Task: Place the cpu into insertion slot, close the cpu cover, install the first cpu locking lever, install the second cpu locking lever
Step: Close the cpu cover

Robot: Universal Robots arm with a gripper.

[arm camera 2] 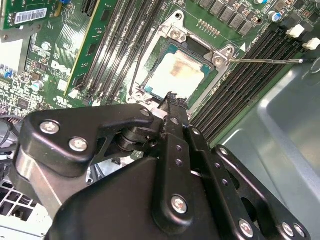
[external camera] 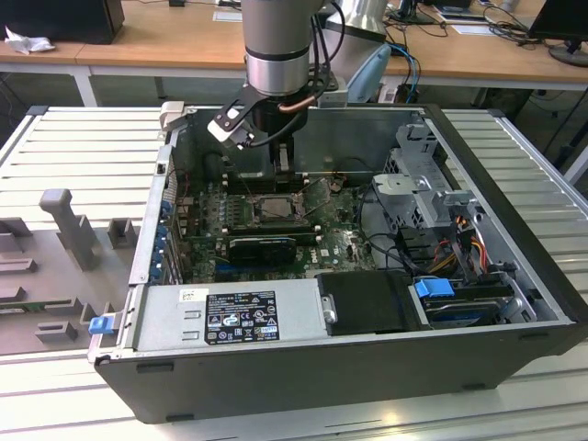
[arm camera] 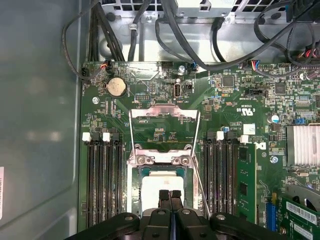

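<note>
A slatted metal tabletop [external camera: 73,147] is seen in the exterior view, and an open computer case [external camera: 322,367] is laid on it on its side. The arm [external camera: 276,37] is lowered into the case from above, near the case's far wall. The green motherboard [arm camera: 240,100] is mounted on the floor of the case, with memory slots on either side of the processor socket.

The gripper [arm camera: 170,196] is positioned directly over the socket. The jaws are pressed together tip to tip, and nothing is seen held between them. The tips are located just over the near edge of the socket; contact with the chip cannot be determined.

The cpu cover [arm camera: 162,112] is raised on its hinge, away from the socket, and the board is visible through its square window in the first wrist view. The cpu [arm camera 2: 175,75] is seated flat in the insertion slot with its pale metal top uncovered, as shown in both wrist views. A thin locking lever [arm camera 2: 265,61] is extended sideways from one socket corner, across the neighbouring memory slots. A round coin cell [arm camera: 116,86] is fitted on the board beyond the cover.
</note>
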